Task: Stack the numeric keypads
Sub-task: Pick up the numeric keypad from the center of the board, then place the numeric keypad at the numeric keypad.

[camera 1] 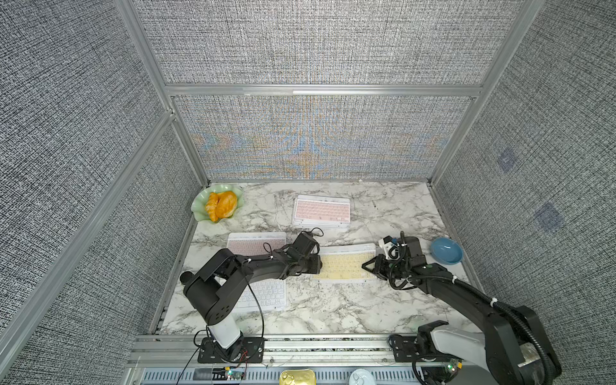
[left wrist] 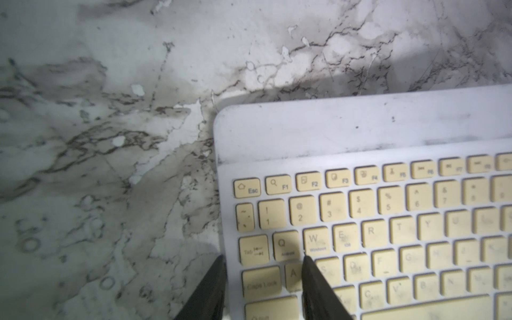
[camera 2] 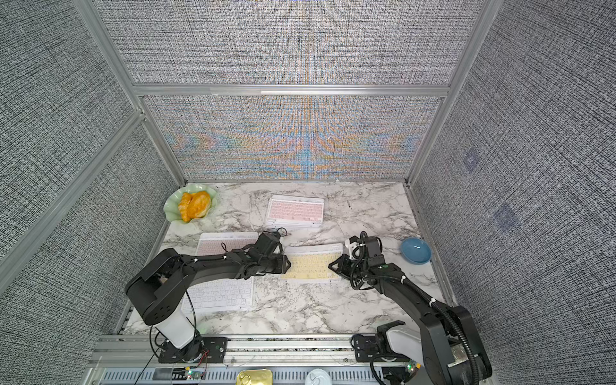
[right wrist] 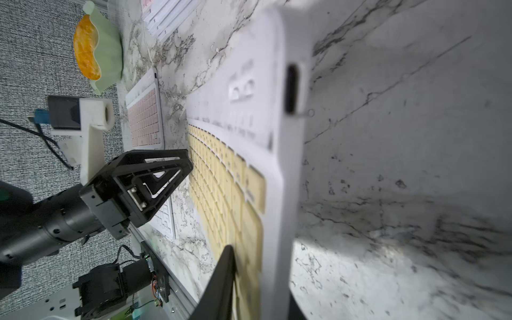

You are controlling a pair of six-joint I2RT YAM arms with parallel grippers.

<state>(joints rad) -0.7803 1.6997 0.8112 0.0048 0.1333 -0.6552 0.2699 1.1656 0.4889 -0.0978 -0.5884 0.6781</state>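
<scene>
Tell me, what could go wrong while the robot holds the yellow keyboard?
Only the right hand pinches an end of the thin yellow keyboard, so it may slip or tilt. The pink pile at the back already looks uneven, so it might land crooked.

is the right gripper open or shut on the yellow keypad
Shut: the right gripper pinches the yellow keypad at its edge, one finger on its keys, the other beneath.
</scene>
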